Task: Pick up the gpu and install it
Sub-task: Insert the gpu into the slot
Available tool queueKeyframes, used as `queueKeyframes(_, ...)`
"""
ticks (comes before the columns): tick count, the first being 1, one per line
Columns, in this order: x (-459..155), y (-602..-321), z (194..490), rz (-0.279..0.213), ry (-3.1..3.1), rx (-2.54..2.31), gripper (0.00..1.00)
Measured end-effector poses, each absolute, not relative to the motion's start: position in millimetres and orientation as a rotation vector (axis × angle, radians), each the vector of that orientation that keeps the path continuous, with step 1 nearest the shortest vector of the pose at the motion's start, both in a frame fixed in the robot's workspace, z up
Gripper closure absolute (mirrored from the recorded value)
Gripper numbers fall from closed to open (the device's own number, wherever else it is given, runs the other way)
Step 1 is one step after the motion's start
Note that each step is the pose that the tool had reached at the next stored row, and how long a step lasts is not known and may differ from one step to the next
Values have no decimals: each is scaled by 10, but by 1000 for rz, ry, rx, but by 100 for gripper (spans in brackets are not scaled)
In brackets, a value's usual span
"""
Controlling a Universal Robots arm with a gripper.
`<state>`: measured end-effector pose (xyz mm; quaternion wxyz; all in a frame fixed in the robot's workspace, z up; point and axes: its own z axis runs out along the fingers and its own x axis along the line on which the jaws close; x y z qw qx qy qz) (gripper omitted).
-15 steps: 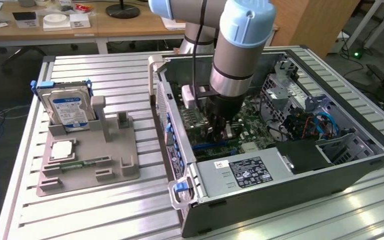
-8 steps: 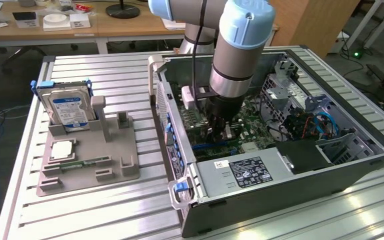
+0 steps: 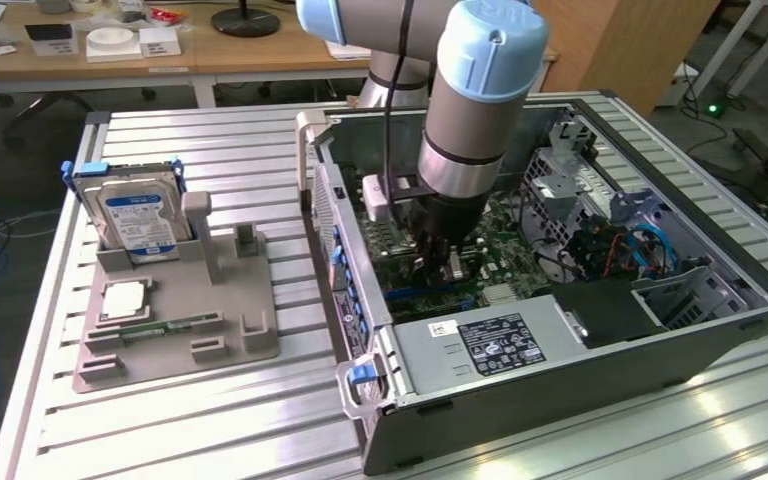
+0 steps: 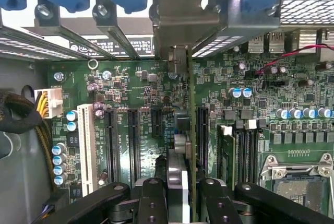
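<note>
The gripper point(image 4: 180, 195) pinches the gpu point(image 4: 191, 130) edge-on, partly closed, above the motherboard point(image 4: 130, 93) between empty slots, inside the open computer case point(image 3: 704, 335).

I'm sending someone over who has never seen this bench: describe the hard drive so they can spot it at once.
Start at the open computer case on the slatted metal table; on the exterior view's left of it lies a grey holder tray. The hard drive stands upright in the tray's far slot. It is the boxy silver unit with a blue label, unlike the flat processor and narrow green memory stick lying in front of it.
</note>
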<state>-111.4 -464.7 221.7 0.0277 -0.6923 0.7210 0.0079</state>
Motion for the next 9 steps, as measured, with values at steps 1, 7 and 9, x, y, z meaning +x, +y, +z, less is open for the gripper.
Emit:
queueKeyframes(1, -1114, -4647, 2216, 24, 2226, -2138, 71)
queueKeyframes(7, -1114, -4645, 2226, 25, 2225, -2136, 71)
queueKeyframes(9, -1115, -4646, 2253, 24, 2225, -2137, 71)
